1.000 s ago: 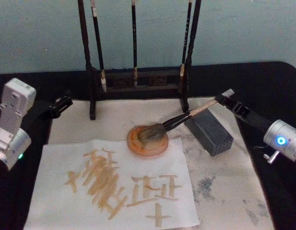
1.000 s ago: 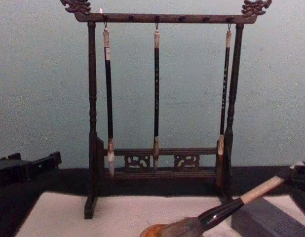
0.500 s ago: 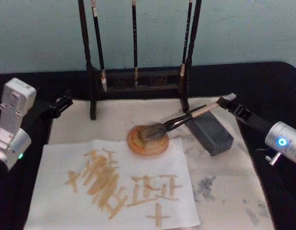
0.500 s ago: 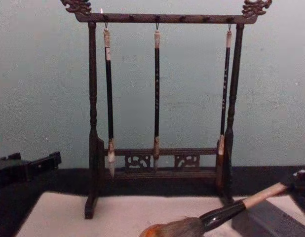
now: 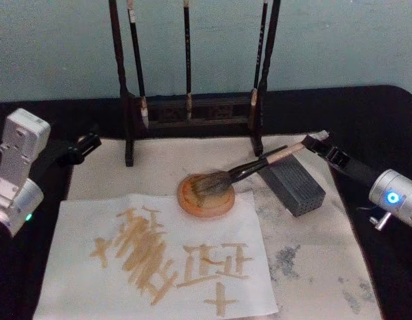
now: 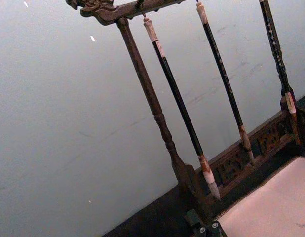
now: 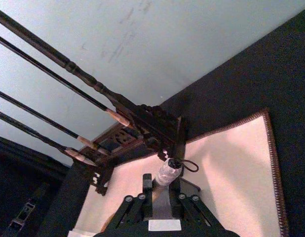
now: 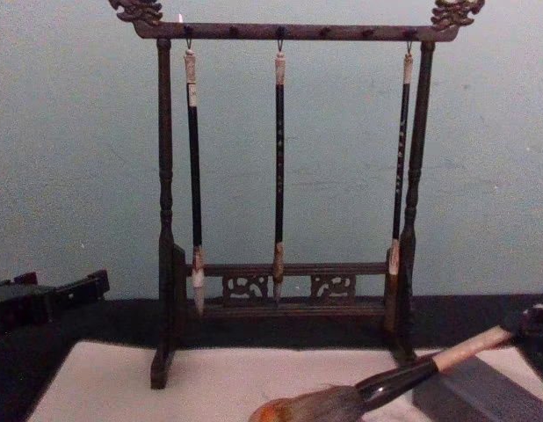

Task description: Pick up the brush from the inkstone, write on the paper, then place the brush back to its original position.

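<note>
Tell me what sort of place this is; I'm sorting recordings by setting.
Most likely a calligraphy desk: a wooden brush rack hung with slim brushes, an inkstone on a felt mat, and the paper covered in brushed characters.

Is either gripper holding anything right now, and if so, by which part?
The right gripper holds the brush by its white end cap, bristles resting on the inkstone. The left gripper holds nothing.

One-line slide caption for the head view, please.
Right claw holds the brush handle end, bristles on the inkstone; inscribed paper in front.
</note>
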You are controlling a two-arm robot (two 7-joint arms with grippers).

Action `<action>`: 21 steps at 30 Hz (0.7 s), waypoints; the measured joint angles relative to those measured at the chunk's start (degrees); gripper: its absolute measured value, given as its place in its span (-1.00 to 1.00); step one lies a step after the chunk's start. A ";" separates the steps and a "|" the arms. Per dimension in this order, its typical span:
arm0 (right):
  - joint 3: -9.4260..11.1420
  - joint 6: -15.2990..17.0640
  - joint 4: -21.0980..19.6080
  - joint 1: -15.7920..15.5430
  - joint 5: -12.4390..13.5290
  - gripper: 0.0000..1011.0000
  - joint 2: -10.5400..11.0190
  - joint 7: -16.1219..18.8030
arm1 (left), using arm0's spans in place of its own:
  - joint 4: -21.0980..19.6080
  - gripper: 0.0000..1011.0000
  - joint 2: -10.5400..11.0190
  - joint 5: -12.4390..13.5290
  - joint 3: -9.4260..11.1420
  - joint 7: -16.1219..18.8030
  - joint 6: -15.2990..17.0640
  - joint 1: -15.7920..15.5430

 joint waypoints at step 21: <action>0.62 -0.66 -1.99 -1.56 1.29 0.67 1.37 -4.05 | 0.00 0.98 0.00 0.00 0.00 0.00 0.00 0.00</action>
